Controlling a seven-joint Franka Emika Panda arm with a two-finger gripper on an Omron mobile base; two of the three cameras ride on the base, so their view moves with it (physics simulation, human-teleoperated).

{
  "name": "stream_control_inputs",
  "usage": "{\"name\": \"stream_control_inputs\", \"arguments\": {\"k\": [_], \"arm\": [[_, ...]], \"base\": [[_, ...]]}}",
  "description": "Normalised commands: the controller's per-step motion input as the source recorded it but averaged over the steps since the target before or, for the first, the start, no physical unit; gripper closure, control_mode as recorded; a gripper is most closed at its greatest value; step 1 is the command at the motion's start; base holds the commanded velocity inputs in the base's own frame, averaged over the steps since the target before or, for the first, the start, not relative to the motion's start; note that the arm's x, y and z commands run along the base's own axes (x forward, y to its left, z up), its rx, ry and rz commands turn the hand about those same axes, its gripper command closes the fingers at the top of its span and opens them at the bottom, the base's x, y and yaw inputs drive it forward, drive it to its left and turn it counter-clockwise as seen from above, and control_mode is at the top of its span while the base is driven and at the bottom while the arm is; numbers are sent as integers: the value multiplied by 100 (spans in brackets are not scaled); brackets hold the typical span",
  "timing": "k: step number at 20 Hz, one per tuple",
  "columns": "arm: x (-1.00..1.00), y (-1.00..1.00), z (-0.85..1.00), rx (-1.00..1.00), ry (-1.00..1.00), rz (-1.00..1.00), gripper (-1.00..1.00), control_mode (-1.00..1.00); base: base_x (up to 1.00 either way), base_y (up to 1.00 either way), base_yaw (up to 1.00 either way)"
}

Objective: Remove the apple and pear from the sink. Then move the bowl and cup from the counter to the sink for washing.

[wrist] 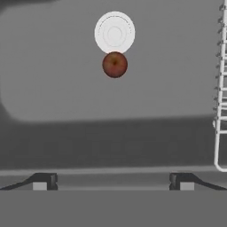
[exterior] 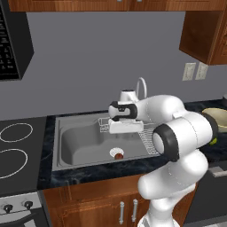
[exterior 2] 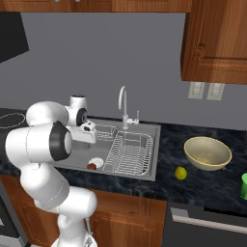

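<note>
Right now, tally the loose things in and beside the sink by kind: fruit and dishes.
Fruit: 2, the apple by the drain in the sink and the pear on the counter.
Dishes: 2, the bowl and the cup, both on the counter.
Total: 4

The light is looking soft and even all over the kitchen, and no lamp is showing. Nothing is glaring. The sink is shading darker along its inner walls and paler on its flat bottom. The apple is showing no dark patch beside it by the drain. The robot's white arm is shining smoothly, going grey underneath. The counter is staying dark and speckled near its front edge. Edges are looking a bit blocky and rough. The wire rack is looking thin and jagged.
</note>
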Motion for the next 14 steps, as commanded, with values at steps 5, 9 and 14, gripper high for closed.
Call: {"name": "stream_control_inputs", "arguments": {"k": [5,9,14], "arm": [[5,-7,-17,0,0,0,-100,-100],[0,-2,-20,0,0,0,-100,-100],[0,0,-19,0,0,0,-100,-100]], "base": [[0,0,0],[0,0,0],[0,0,0]]}}
